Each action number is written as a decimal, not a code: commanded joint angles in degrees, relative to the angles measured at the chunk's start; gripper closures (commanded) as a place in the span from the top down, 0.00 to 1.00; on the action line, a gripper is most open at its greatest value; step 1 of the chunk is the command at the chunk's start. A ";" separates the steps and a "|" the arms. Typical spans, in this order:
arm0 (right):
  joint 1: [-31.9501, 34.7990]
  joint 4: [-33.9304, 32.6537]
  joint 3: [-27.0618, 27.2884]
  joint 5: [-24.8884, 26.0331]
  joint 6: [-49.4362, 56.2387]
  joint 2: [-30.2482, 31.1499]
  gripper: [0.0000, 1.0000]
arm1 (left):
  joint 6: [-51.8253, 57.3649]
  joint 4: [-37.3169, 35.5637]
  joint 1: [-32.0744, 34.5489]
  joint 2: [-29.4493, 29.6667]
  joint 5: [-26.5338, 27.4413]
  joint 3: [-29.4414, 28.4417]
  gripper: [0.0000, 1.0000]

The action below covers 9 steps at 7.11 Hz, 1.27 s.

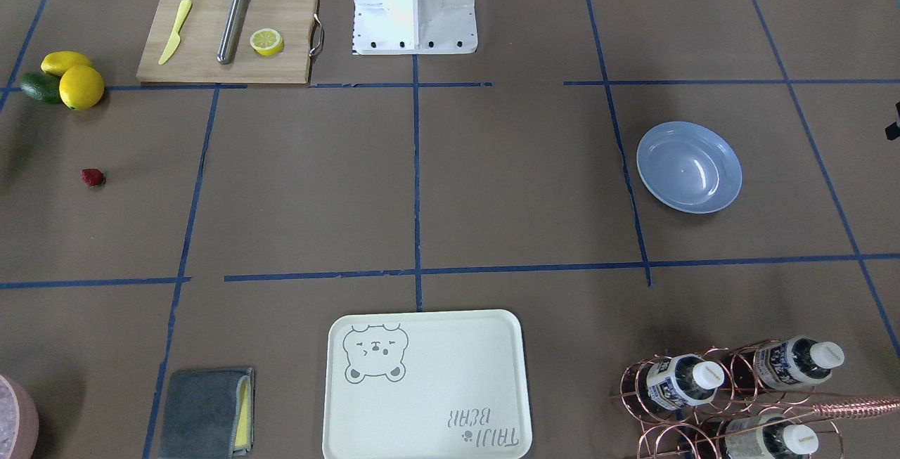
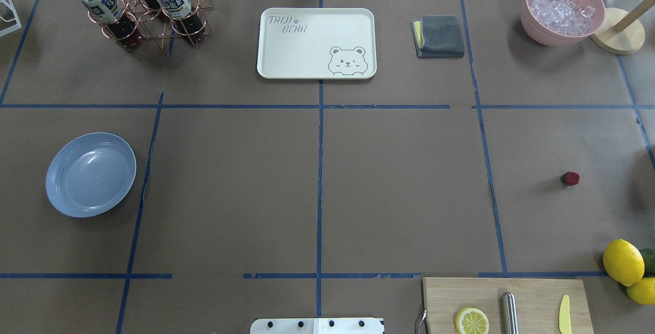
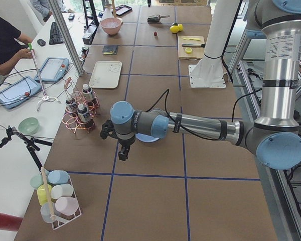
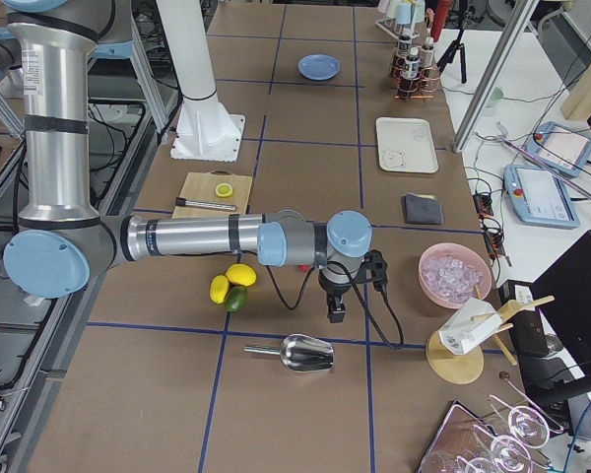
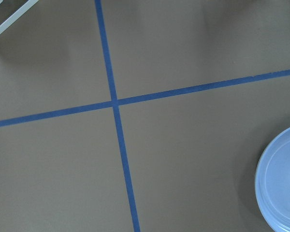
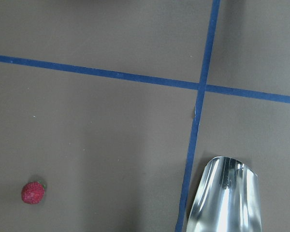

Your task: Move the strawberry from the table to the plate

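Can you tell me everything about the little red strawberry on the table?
The strawberry is tiny and dark red, with bumpy skin and a hint of green at one end, as the right wrist view shows. It lies by itself on the bare brown table, on the robot's right side, inside one blue-taped square. Only the table touches it. The lemons sit apart, nearer the robot, and the blue plate is far across on the other side.

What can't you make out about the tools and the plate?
Left tool: seen only in exterior left, too small to judge open or shut.
Right tool: same, exterior right only.
Plate: exterior left, partly behind the left arm; left wrist view cuts it at the edge.
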<state>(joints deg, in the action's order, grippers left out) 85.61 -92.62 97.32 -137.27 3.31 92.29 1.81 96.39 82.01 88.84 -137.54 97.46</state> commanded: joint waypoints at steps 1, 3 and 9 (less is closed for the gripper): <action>-0.27 -0.02 -0.03 -0.89 0.12 0.09 1.00 | -8.87 11.21 -11.37 0.02 -0.36 -2.96 1.00; -0.27 -0.02 -0.20 -4.75 -0.06 0.17 1.00 | -21.35 25.10 -19.66 0.11 -0.18 -6.74 1.00; -0.36 0.07 -0.20 -6.52 0.21 1.05 1.00 | -29.32 27.27 -25.67 0.19 2.79 -9.73 0.86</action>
<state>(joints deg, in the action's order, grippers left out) 85.31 -92.58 97.11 -143.77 3.54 93.28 -27.42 123.58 57.17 89.03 -136.11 88.50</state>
